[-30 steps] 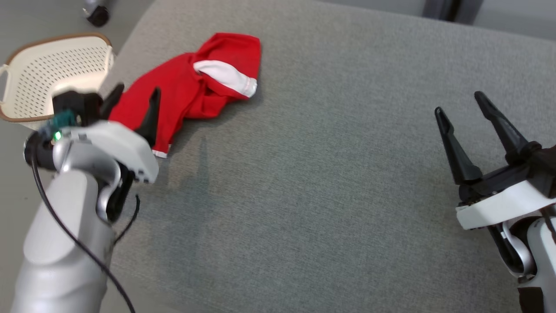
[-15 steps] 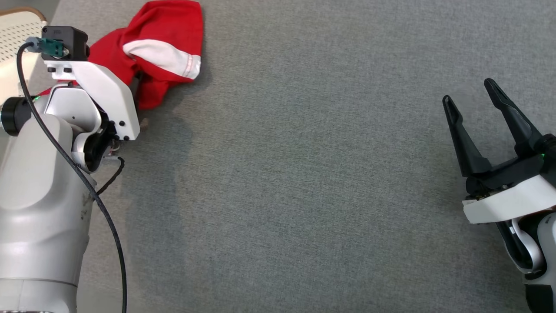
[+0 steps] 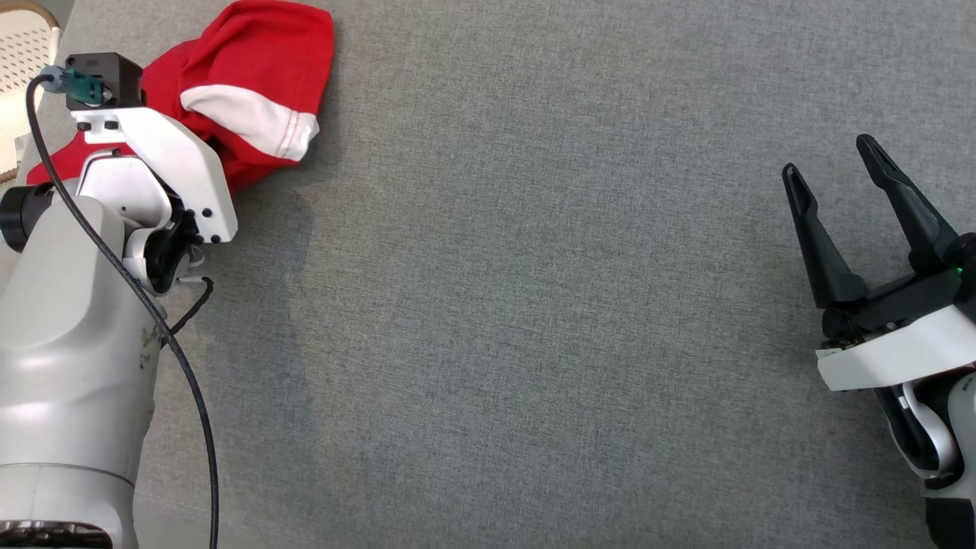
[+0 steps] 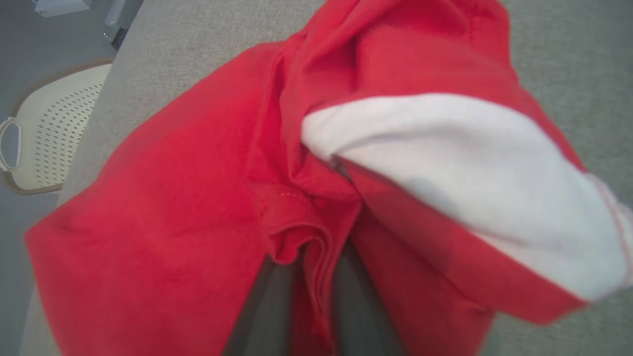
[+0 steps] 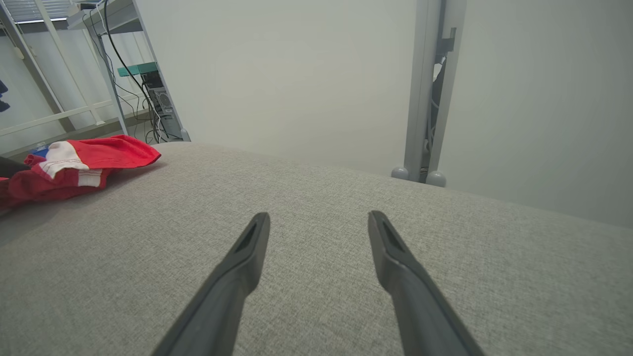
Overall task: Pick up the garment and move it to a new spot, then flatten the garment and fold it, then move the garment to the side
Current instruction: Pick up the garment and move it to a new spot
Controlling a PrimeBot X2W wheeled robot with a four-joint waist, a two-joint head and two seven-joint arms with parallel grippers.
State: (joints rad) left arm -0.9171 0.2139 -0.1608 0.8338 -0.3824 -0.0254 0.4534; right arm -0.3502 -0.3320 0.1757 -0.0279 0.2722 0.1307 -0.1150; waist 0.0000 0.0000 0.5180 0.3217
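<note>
One grey counter (image 3: 534,305) spans the head view. The left arm (image 3: 69,366) reaches forward along the counter's left edge, wrist bent down over the garment (image 3: 267,46), a red heap with a white panel at the far left corner. The left gripper (image 4: 319,257) has its fingers (image 4: 267,306) nearly closed, pinching a red fold between them. The right gripper (image 3: 827,160) hovers well apart at the right, fingers spread wide, holding nothing. A cream basket (image 3: 23,53) sits beyond the counter's left edge
</note>
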